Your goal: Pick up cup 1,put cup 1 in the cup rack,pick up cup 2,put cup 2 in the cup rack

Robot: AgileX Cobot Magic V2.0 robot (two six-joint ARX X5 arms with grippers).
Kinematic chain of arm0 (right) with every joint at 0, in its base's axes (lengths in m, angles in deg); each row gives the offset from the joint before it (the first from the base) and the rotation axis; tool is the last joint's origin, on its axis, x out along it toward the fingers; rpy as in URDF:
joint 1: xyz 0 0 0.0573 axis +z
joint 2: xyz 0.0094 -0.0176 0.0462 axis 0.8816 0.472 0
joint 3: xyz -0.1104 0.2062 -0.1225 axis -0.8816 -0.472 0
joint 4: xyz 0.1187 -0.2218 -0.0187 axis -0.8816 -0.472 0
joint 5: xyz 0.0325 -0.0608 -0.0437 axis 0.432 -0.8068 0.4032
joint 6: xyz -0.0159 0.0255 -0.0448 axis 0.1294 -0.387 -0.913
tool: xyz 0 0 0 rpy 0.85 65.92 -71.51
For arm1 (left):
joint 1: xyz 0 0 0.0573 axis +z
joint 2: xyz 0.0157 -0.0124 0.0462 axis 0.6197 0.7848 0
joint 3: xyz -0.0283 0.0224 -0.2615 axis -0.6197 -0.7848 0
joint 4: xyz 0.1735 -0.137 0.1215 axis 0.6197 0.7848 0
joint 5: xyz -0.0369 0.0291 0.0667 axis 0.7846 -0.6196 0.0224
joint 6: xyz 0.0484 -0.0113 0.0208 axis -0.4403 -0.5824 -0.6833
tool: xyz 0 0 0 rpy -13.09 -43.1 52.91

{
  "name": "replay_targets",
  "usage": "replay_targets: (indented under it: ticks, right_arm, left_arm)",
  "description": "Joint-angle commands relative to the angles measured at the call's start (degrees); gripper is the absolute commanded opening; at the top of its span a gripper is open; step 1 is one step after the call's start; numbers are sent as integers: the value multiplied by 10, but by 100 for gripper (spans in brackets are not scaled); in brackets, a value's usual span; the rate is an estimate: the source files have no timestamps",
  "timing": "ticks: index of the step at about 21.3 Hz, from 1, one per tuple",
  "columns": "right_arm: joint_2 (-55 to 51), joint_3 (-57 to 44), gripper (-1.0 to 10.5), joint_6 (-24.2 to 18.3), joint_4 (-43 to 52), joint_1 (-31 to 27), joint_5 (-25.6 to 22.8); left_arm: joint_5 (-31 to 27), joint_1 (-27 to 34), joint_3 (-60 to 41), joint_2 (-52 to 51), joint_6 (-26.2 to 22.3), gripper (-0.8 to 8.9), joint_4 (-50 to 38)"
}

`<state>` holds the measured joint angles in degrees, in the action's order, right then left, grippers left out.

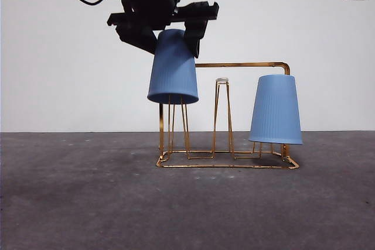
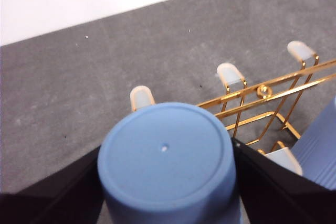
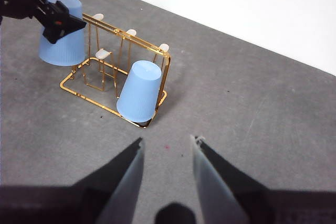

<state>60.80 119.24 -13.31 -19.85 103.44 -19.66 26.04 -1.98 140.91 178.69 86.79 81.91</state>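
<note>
The gold wire cup rack stands on the grey table; it also shows in the right wrist view and the left wrist view. A blue ribbed cup sits upside down on a peg at the rack's right end. My left gripper is shut on a second blue cup, upside down, its rim over the tops of the left-end pegs. My right gripper is open and empty, back from the rack.
A free pale-tipped peg stands in the rack's middle. More pegs show beside the held cup. A white wall with sockets is behind.
</note>
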Motion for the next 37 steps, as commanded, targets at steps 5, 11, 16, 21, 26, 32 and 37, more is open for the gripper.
replay_targets:
  ticks: [5, 11, 16, 21, 26, 32, 37]
  right_arm:
    - [-2, -5, 157, 7, 6, 0, 0]
    - [-2, -5, 157, 7, 6, 0, 0]
    - [-2, -5, 156, 7, 5, 0, 0]
    - [-2, -5, 156, 6, 6, 0, 0]
    - [-2, -5, 156, 6, 7, 0, 0]
    - [-2, -5, 156, 6, 6, 0, 0]
    - [-2, -5, 156, 6, 5, 0, 0]
  left_arm:
    - [-1, 1, -3, 19, 15, -6, 9]
    - [2, 1, -3, 39, 30, -6, 25]
    - [2, 0, -3, 54, 37, -6, 29]
    - [5, 3, -3, 70, 55, -5, 70]
    - [24, 4, -3, 75, 61, 260, 94]
    - [79, 14, -3, 75, 69, 539, 141]
    - [110, 14, -3, 71, 69, 539, 192]
